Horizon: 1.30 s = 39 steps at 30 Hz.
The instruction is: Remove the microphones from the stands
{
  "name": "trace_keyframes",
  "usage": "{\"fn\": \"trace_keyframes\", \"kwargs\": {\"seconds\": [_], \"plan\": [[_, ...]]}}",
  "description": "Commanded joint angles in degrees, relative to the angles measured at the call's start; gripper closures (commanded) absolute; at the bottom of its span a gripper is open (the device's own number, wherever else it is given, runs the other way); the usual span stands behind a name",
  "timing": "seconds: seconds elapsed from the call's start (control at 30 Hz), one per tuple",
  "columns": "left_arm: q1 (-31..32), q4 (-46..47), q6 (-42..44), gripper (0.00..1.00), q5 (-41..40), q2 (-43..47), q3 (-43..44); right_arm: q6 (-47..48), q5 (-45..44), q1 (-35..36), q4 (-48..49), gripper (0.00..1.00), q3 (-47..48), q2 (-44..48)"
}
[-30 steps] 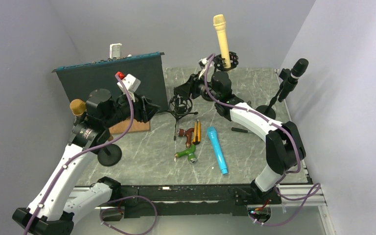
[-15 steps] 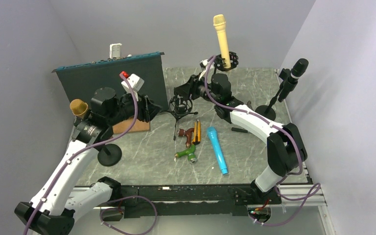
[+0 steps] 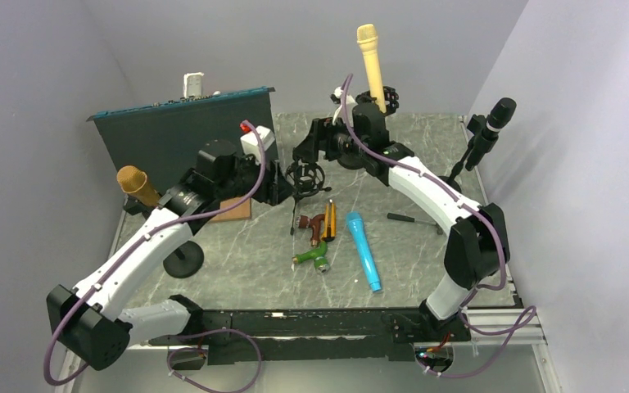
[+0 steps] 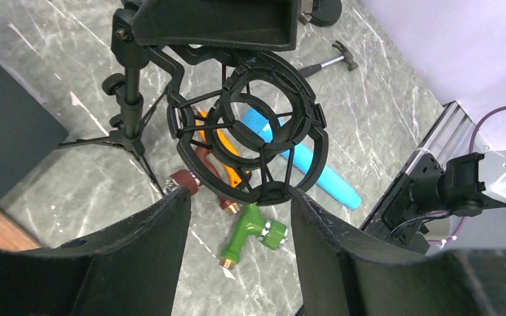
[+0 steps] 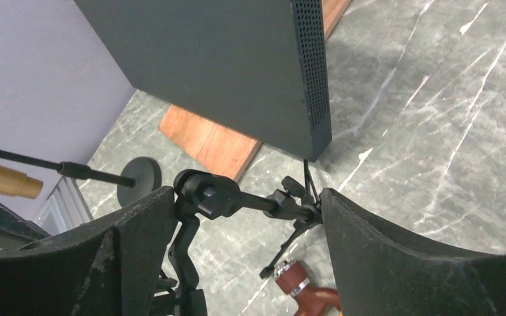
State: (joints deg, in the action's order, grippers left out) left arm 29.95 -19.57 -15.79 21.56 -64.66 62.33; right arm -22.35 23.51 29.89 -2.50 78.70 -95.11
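Observation:
An empty black shock mount [image 3: 304,175] tops a small tripod stand [image 5: 263,205] mid-table. My left gripper [image 4: 240,197] is open, its fingertips either side of the mount's lower ring [image 4: 313,125]. My right gripper [image 5: 245,197] is open around the stand's knob [image 5: 211,194] and upper pole. A blue microphone [image 3: 363,250] lies flat on the table. A cream microphone [image 3: 369,64] stands in a clip at the back. At right a black microphone [image 3: 491,123] sits on a stand, and at left a gold one [image 3: 135,184].
A dark panel [image 3: 188,131] on a wood block [image 3: 231,211] stands behind my left gripper [image 3: 281,184]. A green fitting [image 3: 314,259], a brown fitting [image 3: 315,225], an orange tool [image 3: 329,219] and a small hammer [image 3: 414,219] lie around the blue microphone. Grey walls close in both sides.
My left arm swung right until its fingers reached the shock mount. The right gripper opened wide at the stand's top and its arm lifted slightly.

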Motion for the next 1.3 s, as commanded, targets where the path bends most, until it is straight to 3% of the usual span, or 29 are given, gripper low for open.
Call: {"fn": "trace_keyframes", "kwargs": {"seconds": [0.0, 0.23, 0.67, 0.8, 0.9, 1.1, 1.27], "plan": [[3.3, 2.2, -4.4, 0.38, -4.9, 0.0, 3.9, 3.5, 5.2, -1.0, -15.9, 0.15, 2.2, 0.1], [5.0, 3.2, -8.0, 0.37, -8.4, -0.3, 4.0, -3.2, 15.3, -7.6, -8.2, 0.09, -0.7, 4.1], [5.6, 3.0, -7.9, 0.56, -12.2, 0.4, 1.5, -5.8, 19.5, -7.7, -5.6, 0.10, -12.7, 16.7], [5.6, 3.7, -7.5, 0.58, -12.7, 1.9, 0.9, -11.6, 23.4, -7.6, 1.0, 0.15, -16.6, 18.4], [5.6, 3.5, -7.3, 0.54, -12.0, 3.1, 1.2, -16.7, 25.4, -7.3, 7.7, 0.23, -19.0, 18.2], [5.6, 0.9, -6.5, 0.46, -11.7, 6.6, 0.4, -18.3, 23.7, -6.6, 9.2, 0.40, -18.9, 17.5], [5.6, 1.4, -9.6, 0.49, -11.6, 7.6, -3.2, -21.0, 23.2, -6.2, 11.8, 0.56, -19.8, 17.0]]}}
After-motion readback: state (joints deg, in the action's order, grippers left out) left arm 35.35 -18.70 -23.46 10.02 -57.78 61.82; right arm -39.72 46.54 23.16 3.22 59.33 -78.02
